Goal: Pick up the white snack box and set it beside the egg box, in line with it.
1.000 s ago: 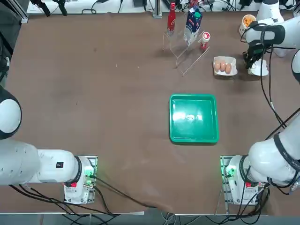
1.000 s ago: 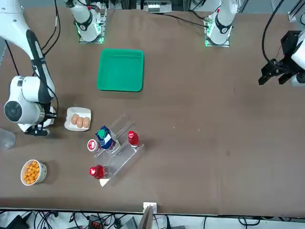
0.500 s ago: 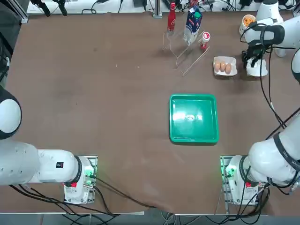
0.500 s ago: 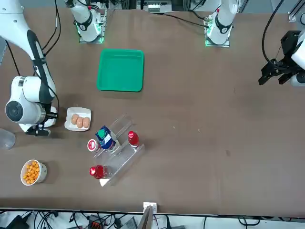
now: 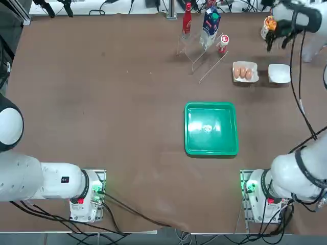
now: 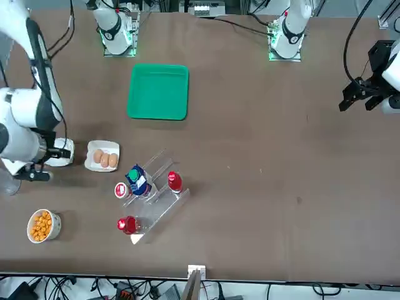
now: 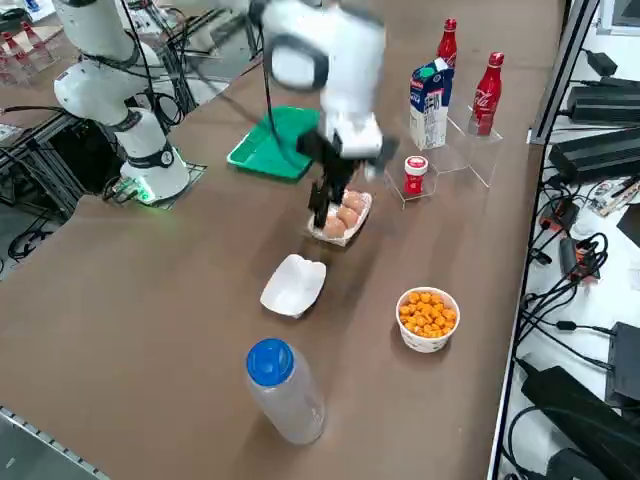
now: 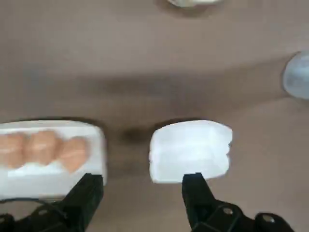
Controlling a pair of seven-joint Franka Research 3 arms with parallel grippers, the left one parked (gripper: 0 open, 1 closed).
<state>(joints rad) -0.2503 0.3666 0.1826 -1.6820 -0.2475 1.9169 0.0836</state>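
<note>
The white snack box lies flat on the brown table, just right of the egg box with its brown eggs, a small gap between them and the two roughly in a row. My right gripper hangs raised above them, open and empty. In the wrist view its fingers stand wide apart over the gap between the snack box and the egg box. In the side view the gripper hovers by the egg box, with the snack box free on the table.
A cup of orange snacks stands just beyond the snack box. A blue-capped clear bottle stands near the table's right edge. A clear rack holds bottles and a carton. A green tray sits mid-table.
My right gripper has opened, let go of the snack box and risen away from it. The snack box stays beside the egg box.
</note>
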